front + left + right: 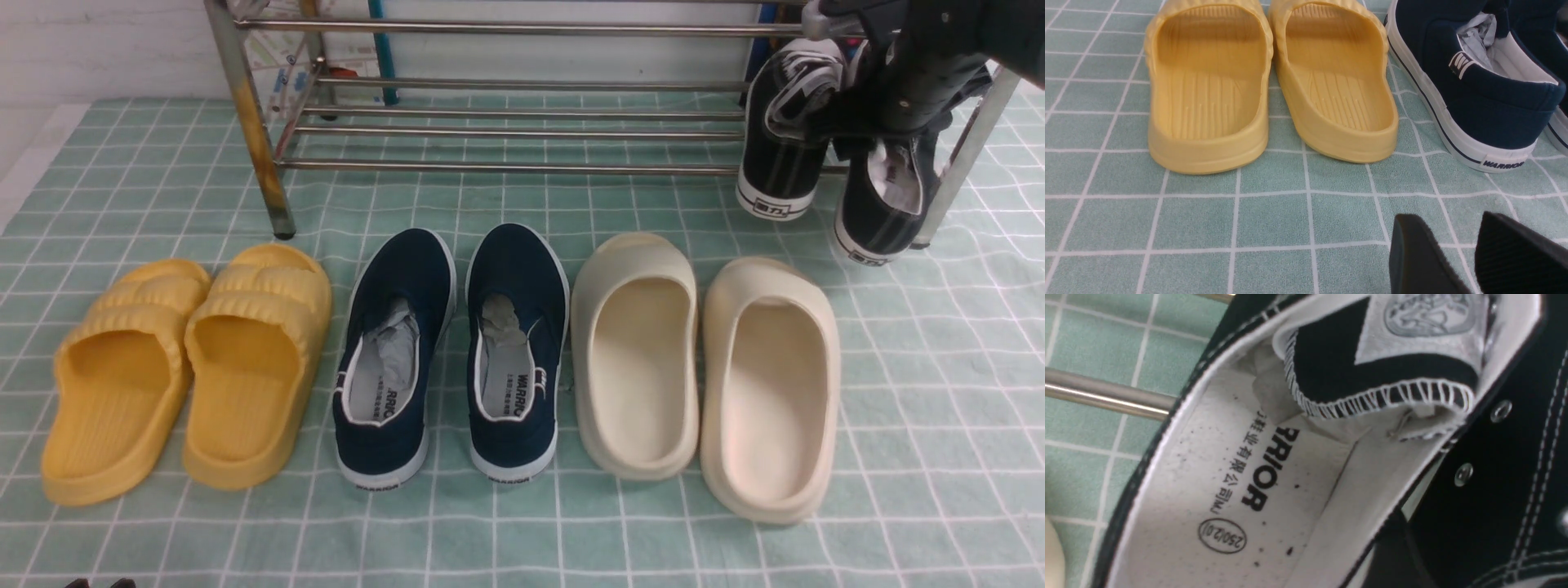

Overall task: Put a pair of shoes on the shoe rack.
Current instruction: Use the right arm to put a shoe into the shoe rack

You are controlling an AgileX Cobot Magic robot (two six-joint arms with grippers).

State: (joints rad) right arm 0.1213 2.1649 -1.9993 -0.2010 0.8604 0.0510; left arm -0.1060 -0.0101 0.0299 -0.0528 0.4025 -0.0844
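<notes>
Two black sneakers (pixel 780 163), insole (pixel 1229 490) seemingly "WARRIOR"

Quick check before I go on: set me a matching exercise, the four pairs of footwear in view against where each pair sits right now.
Things:
1. yellow slippers
2. navy slip-ons
3. cream slippers
4. black sneakers

Places:
A. on the shoe rack, at its right end, heels hanging over the front bar
B. middle of the row on the checked cloth
C. left end of that row
D. right end of that row

Pairs: 1-C, 2-B, 3-D, 4-A
</notes>
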